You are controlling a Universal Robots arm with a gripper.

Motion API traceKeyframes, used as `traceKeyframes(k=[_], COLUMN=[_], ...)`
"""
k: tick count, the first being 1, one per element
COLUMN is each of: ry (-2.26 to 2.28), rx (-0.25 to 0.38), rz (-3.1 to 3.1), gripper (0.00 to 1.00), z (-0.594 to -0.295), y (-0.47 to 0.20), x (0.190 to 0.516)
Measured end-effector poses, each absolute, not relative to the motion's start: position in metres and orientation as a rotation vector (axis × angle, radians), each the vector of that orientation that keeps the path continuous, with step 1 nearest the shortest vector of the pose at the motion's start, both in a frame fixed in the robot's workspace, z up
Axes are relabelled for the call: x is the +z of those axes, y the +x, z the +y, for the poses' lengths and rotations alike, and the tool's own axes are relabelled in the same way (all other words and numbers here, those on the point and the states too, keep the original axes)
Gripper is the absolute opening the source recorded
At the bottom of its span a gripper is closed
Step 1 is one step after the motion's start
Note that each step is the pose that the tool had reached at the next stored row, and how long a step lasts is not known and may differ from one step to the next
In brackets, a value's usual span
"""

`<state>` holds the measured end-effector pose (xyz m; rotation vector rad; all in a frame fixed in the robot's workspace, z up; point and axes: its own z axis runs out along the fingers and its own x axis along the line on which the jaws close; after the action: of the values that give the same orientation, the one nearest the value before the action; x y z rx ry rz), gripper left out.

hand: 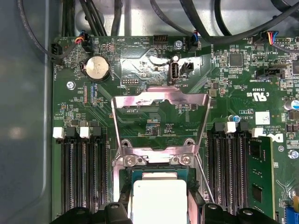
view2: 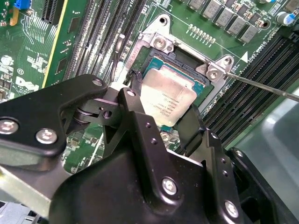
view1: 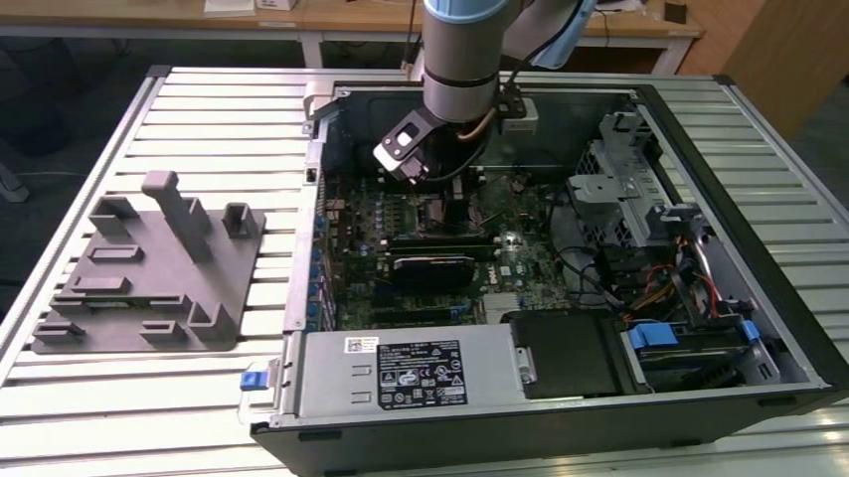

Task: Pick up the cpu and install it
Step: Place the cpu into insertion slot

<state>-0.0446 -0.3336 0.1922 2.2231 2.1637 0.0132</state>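
Clasping flat silvery square cpu [view2: 169, 94], black gripper [view2: 162, 101]

This looks like a robotics lab or test workshop rather than a home or an office. A slatted aluminium surface [view1: 199, 119] carries an open desktop computer case [view1: 782, 328] lying on its side. Its green motherboard [view1: 438, 288] is bared, with a cpu [view2: 166, 95] at the unlatched socket in both wrist views. Just beside the case, on the exterior view's left, sits a grey plastic fixture tray [view1: 146, 278] with upright posts. An industrial robot arm [view1: 458, 60] reaches down into the case, and pale wooden desks [view1: 358, 15] stand along the back of the room
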Motion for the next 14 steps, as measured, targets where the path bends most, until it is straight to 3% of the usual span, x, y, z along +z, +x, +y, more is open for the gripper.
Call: traceKeyframes(k=[14], ry=[2.223], rx=[0.013], rz=[2.164], gripper=[0.55], z=[-0.3336], y=[-0.045], x=[0.191])
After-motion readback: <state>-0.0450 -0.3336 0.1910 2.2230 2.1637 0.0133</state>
